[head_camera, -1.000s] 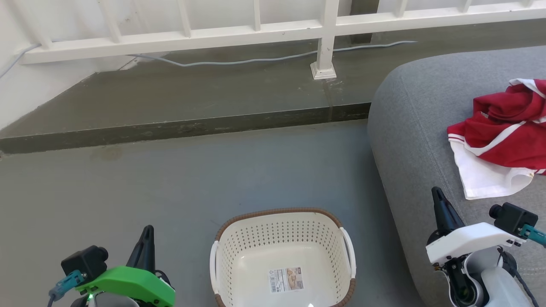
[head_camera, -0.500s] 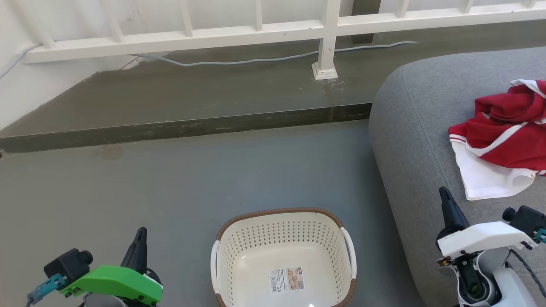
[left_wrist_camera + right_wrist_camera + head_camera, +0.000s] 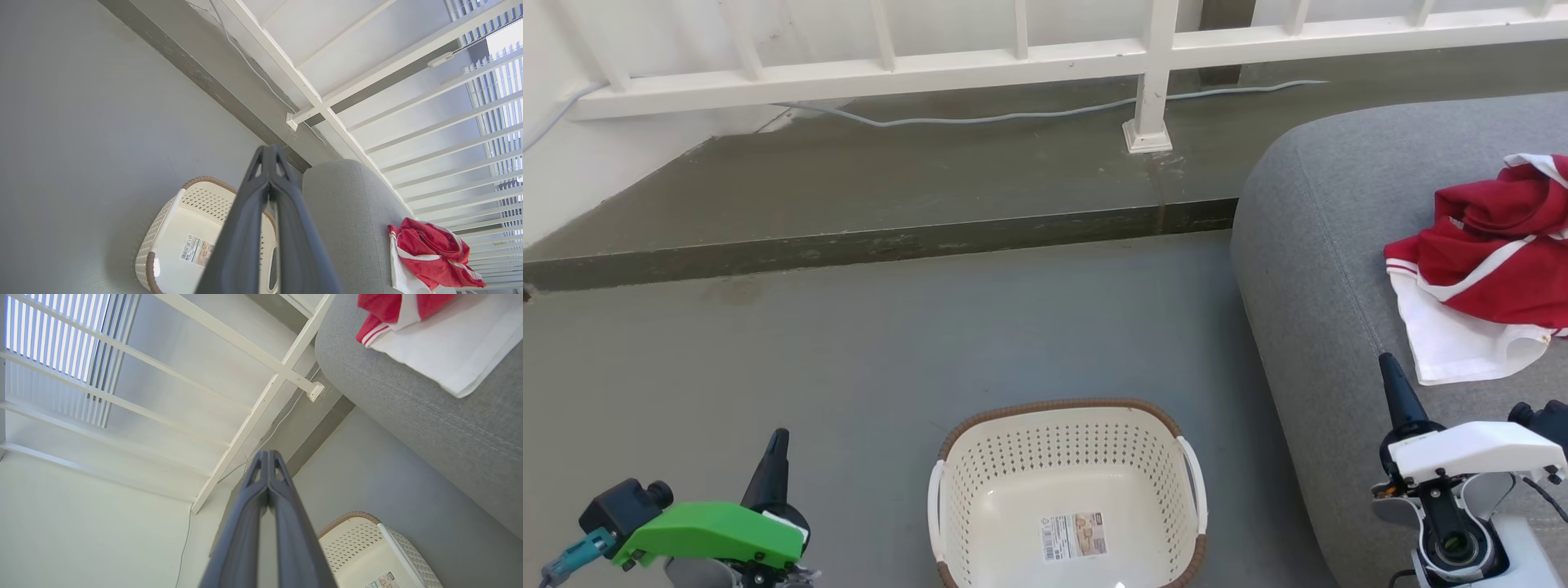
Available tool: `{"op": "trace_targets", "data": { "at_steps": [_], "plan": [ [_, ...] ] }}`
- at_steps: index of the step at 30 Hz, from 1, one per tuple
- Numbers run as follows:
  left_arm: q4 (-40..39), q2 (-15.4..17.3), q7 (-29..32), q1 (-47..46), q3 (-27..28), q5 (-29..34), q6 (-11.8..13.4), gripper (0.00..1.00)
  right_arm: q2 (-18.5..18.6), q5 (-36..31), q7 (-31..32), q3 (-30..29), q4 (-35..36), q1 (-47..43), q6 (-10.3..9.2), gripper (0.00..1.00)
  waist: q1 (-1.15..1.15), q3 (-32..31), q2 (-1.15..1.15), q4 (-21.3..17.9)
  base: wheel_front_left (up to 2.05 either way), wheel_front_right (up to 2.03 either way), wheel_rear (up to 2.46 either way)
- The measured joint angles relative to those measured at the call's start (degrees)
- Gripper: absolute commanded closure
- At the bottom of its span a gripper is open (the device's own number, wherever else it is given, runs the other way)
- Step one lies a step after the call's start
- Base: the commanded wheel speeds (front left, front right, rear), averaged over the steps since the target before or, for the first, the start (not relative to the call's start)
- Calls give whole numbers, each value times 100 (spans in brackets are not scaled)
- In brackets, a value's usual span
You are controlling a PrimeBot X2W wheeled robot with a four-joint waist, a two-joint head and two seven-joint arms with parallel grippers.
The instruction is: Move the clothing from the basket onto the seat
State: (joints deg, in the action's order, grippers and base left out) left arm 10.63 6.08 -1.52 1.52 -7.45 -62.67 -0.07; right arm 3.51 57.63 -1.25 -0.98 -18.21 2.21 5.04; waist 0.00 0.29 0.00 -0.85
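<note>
1. Head view: basket [image 3: 1054,403] at 6 o'clock, upright on the grey floor [image 3: 849,351]. Its bottom is exposed and the label sticker [image 3: 1072,536] is in plain sight.
2. Seat [image 3: 1315,245] fills the 3 o'clock side. Its rounded corner is up by the step; a strip of floor lies between the seat and the basket's right handle.
3. Clothing [image 3: 1494,261] lies crumpled on top of the seat at 2–3 o'clock. It is red with white trim, with the white part spread toward 6 o'clock. The frame's right edge cuts it off.
4. Left gripper [image 3: 778,437] at 7 o'clock is closed and holds nothing. It is over the floor, pointing to 12, apart from the basket.
5. Right gripper [image 3: 1387,361] at 4 o'clock is closed and holds nothing. It is over the seat, its tip near the white part of the clothing but not touching it.
6. Left wrist view: fingers pressed together tip to tip, basket behind them at 6–7 o'clock, clothing on the seat at 4 o'clock.
7. Right wrist view: fingers together likewise, clothing at 1 o'clock on the seat, basket corner at 5 o'clock.
8. Background at 12 o'clock: white railing [image 3: 1013,65] on a raised step [image 3: 849,245], with a grey cable [image 3: 980,120] running along its base.
</note>
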Motion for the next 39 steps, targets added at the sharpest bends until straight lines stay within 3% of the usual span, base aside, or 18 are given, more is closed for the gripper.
{"op": "trace_targets", "data": {
  "at_steps": [39],
  "plan": [
    [380, -145, 452, -342, 757, -2880, -581, 100, -125, 3052, 720, -646, 140, 94, 151, 100, 0, -11, 0, 76, 0, 0, 0]
  ]
}}
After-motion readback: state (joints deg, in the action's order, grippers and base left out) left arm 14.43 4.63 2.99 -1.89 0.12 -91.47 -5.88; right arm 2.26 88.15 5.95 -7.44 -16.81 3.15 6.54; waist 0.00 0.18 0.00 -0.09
